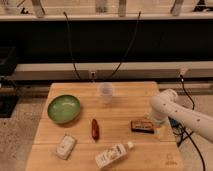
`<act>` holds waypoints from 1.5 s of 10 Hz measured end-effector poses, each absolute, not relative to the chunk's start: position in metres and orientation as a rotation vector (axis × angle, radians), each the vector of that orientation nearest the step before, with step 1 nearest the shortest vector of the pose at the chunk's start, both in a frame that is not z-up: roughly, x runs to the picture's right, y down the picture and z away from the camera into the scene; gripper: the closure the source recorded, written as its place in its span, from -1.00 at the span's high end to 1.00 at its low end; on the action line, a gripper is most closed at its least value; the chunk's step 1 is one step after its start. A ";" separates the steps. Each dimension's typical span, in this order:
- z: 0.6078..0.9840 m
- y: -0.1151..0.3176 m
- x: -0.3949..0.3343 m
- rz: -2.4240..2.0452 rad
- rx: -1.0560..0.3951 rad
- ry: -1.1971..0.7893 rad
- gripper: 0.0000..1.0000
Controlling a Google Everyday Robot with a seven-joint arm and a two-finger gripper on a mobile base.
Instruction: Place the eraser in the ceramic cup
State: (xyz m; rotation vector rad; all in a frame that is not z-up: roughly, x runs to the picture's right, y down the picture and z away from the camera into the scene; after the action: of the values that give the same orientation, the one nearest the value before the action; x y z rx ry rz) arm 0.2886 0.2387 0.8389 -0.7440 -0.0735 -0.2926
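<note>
Eraser (141,125), seemingly light, stiff and best pinched across its narrow width, lies flat on the right of the bench (150,156), well apart from the ceramic cup (106,93), with the end effector (156,125) just beside it, whether spread or closed I cannot tell.

Wooden table (125,107), light top, stands on speckled floor (20,130). Green bowl (64,108) on left part, upright. Small reddish oblong thing (94,128) near middle, lying lengthwise toward front. White flat packet (65,146) at front left, apart from bowl. White bottle (114,154) on its side at front, cap pointing right and back. Two black cables (70,45) hang along dark wall behind. Wall socket (93,75) on pale ledge. Gripper (159,131) low over right part of table, near edge.
</note>
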 end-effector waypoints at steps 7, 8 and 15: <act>0.839 0.239 0.289 -0.293 -0.744 -0.074 0.60; 0.839 0.239 0.289 -0.293 -0.744 -0.073 0.60; 0.804 0.229 0.266 -0.302 -0.753 -0.164 0.60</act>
State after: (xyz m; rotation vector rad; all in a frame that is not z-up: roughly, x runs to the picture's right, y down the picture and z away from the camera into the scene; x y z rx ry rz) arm 0.2658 0.2286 0.8042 -0.7533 -0.1641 -0.3017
